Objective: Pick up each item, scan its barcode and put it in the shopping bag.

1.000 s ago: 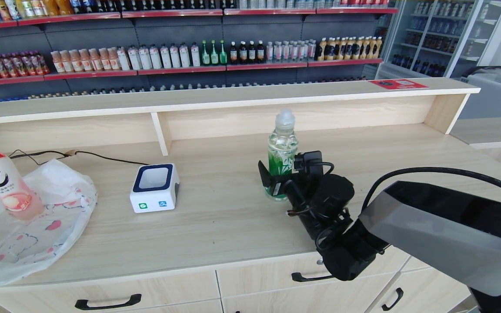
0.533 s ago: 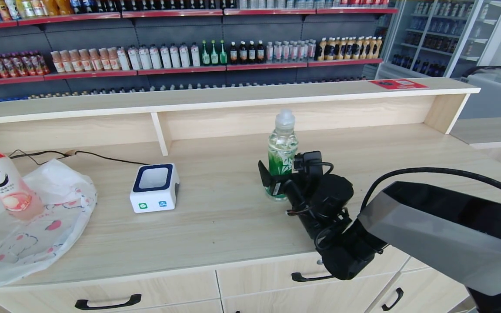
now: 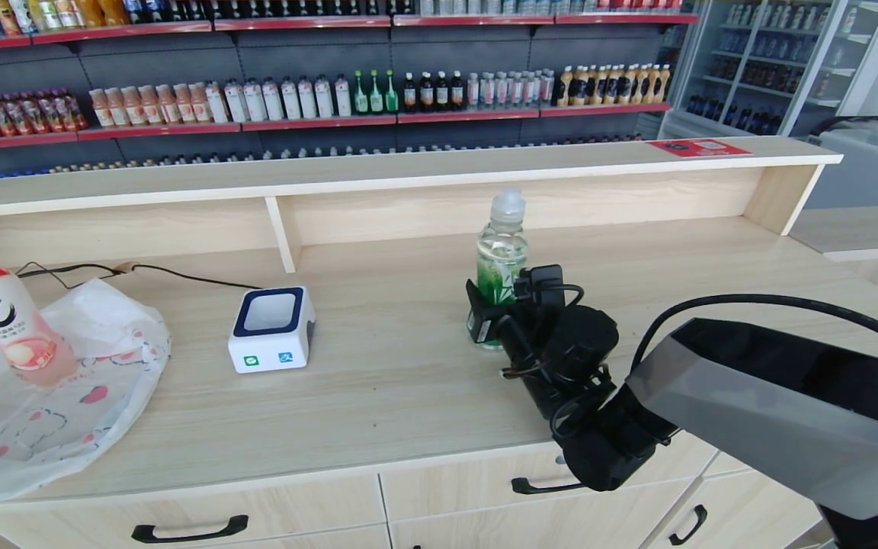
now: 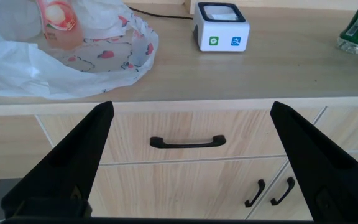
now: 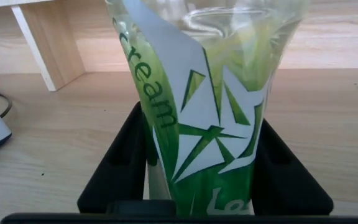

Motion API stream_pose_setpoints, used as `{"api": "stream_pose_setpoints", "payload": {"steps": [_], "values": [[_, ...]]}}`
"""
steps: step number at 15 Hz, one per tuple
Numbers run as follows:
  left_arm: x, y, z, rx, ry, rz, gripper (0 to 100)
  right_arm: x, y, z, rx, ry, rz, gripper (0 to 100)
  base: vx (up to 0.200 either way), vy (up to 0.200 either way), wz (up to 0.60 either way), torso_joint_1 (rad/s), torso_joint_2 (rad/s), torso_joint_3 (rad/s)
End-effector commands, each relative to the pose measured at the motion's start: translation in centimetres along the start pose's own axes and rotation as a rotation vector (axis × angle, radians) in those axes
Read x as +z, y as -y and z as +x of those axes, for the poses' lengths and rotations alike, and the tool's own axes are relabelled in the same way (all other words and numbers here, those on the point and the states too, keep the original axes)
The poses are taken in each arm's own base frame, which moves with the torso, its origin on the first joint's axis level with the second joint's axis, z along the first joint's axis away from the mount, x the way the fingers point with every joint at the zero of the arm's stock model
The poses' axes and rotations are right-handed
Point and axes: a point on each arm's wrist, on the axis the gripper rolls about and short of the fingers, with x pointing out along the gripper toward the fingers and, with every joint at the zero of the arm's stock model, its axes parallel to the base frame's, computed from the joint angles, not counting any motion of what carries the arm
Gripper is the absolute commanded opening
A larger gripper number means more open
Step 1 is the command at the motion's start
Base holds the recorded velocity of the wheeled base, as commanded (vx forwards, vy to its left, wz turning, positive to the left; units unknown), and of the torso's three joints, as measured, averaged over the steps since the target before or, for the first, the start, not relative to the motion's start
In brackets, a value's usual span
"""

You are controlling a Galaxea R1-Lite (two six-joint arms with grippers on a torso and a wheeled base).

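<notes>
The right jaws are clamped on the green-labelled bottle (image 3: 500, 255), one finger on each side of its label. The bottle is upright with its base at the table (image 3: 378, 396), to the right of the scanner (image 3: 270, 328). Far left, a pink bottle (image 3: 4, 320) leans amid the folds of the shopping bag (image 3: 50, 412). The left jaws hang wide apart, low before a drawer front (image 4: 185, 124).

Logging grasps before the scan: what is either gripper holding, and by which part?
The right gripper grips the green-labelled bottle by its lower, labelled body; the left gripper holds nothing.
</notes>
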Motion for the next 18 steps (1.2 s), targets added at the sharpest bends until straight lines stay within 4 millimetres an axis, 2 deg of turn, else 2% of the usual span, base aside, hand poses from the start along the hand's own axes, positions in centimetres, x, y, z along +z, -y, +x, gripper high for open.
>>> {"api": "stream_pose_setpoints", "payload": {"steps": [1,6,12,18], "values": [[0.0,0.0,0.0,0.000,-0.001,0.000,100,0.3,0.2,0.2,-0.008,0.014,0.002,0,0.000,0.000,0.00,0.000,0.00,0.000],[0.0,0.0,0.0,0.000,-0.002,-0.005,100,1.6,1.5,0.7,-0.036,0.046,0.000,0,0.000,0.000,0.00,0.000,0.00,0.000],[0.0,0.0,0.0,-0.001,-0.005,-0.007,100,3.8,1.6,0.2,-0.037,0.073,0.003,0,0.000,0.000,0.00,0.000,0.00,0.000],[-0.1,0.0,0.0,-0.001,-0.005,-0.010,100,6.0,0.3,-0.5,-0.012,0.107,0.018,0,0.000,0.000,0.00,0.000,0.00,0.000]]}}
